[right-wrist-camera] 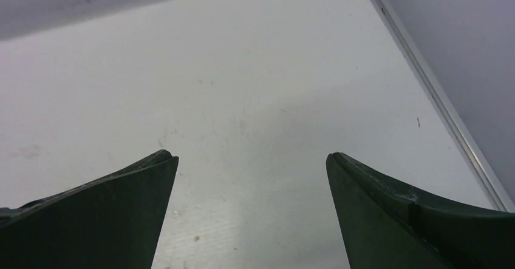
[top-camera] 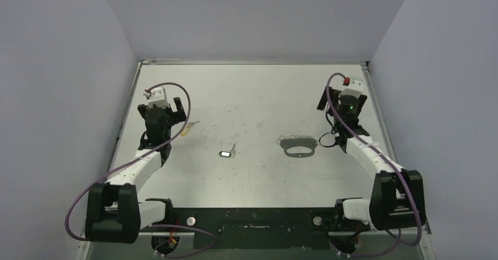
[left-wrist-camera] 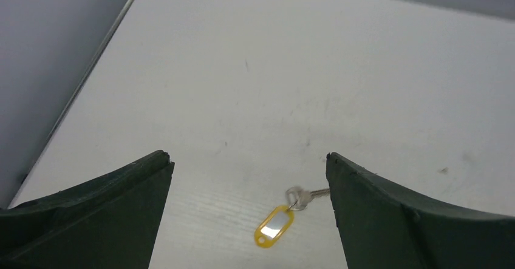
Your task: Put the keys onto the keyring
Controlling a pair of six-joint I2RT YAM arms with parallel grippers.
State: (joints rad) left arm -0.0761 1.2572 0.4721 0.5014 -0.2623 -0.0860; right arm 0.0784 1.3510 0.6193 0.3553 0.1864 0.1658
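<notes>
Top external view shows the job at its opening step, with nothing threaded yet. The large flat silver-grey oval metal keyring (top-camera: 299,148), with its short chain of small rings (top-camera: 293,137), lies flat on the pale scuffed tabletop (top-camera: 252,95) right of centre, close to the right arm. The small silver key with the black oblong tag (top-camera: 226,153) lies near the middle, well apart from the ring. The small silver key with the yellow oblong tag (top-camera: 187,130) lies further left. The left wrist view shows that tagged key on the table between the dark green fingers of the left gripper (left-wrist-camera: 249,158), nearer the right-hand finger, its blade partly hidden behind it. Those jaws are spread wide and grasp nothing. The right gripper (right-wrist-camera: 252,156) is likewise spread wide and empty, with only bare table ahead of it. The step in hand looks like the first pick. The left arm would probably need to drop onto the tagged key and pinch its thin head or tag, while the right arm turns toward the keyring to steady it.
</notes>
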